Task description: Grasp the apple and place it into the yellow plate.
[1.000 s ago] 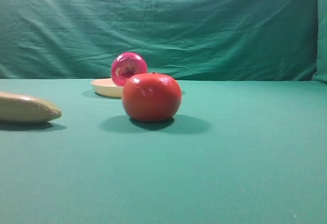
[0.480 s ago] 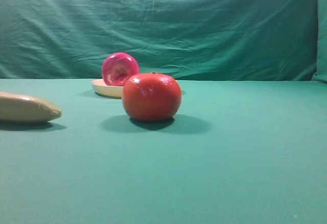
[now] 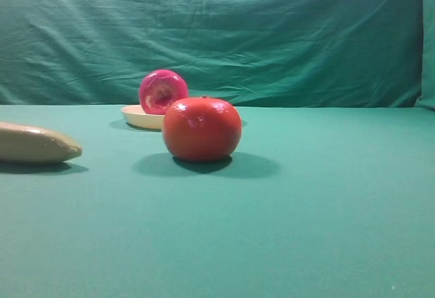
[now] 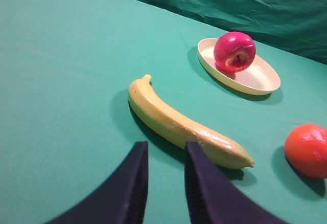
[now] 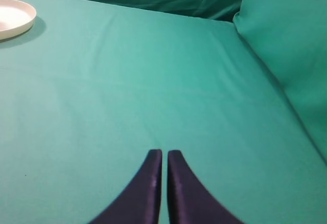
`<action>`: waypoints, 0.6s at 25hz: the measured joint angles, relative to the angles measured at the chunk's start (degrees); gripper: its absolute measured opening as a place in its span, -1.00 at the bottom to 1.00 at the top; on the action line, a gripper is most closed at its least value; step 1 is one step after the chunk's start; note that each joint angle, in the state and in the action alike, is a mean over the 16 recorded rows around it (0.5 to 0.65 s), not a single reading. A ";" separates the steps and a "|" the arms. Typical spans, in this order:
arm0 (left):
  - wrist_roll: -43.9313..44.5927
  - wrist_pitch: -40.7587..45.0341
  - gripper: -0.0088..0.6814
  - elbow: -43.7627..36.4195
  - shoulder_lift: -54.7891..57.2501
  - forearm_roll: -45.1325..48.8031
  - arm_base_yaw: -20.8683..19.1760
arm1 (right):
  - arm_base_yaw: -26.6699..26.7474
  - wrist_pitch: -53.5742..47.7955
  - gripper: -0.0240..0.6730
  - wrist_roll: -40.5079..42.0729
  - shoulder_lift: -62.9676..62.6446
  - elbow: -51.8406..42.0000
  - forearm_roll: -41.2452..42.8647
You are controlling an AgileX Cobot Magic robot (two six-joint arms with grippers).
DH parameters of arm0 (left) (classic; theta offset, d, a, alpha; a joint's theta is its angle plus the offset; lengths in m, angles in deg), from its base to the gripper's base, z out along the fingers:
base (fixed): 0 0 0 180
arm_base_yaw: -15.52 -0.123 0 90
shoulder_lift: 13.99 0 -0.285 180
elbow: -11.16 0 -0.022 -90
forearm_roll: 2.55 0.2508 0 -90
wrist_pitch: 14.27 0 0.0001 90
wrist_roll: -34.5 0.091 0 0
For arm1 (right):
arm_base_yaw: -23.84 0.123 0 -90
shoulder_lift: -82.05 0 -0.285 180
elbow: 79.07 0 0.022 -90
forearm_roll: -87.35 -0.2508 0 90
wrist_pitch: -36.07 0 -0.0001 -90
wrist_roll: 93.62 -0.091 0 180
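Now my left pincer (image 4: pixel 162 175) hangs low over the cloth, its two dark fingers (image 4: pixel 134 183) slightly spread with a narrow gap and nothing between them, tips pointing toward the banana (image 4: pixel 179 124). My right pincer (image 5: pixel 164 155) hovers over bare green cloth (image 5: pixel 153 91), its fingers pressed together, holding nothing.

The apple (image 4: pixel 234 51) sits in the plate (image 4: pixel 260 78), at the plate's far end as my left wrist sees it. It lies tipped on its side, so its core axis runs roughly level and its paler dimpled end faces toward my left camera and a little downward. From the high view the apple (image 3: pixel 163 91) shows that same pale end toward the front, with the plate (image 3: pixel 139 116) under it and the orange fruit (image 3: pixel 202 128) standing nearer the camera, partly covering the plate.

The apple is well apart from my left pincer, beyond the banana, up and to the right. From my right wrist only the plate's edge (image 5: pixel 15 22) shows, far off at upper left; the apple is out of that view.
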 joint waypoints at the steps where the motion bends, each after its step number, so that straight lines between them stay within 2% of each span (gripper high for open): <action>1: 0.00 0.00 -0.52 0.00 0.00 0.00 0.00 | 0.00 0.00 -0.93 0.01 0.00 0.00 0.00; 15: 0.00 0.00 -0.52 0.00 0.00 0.00 0.00 | 0.00 0.00 -0.93 0.07 0.00 0.00 0.00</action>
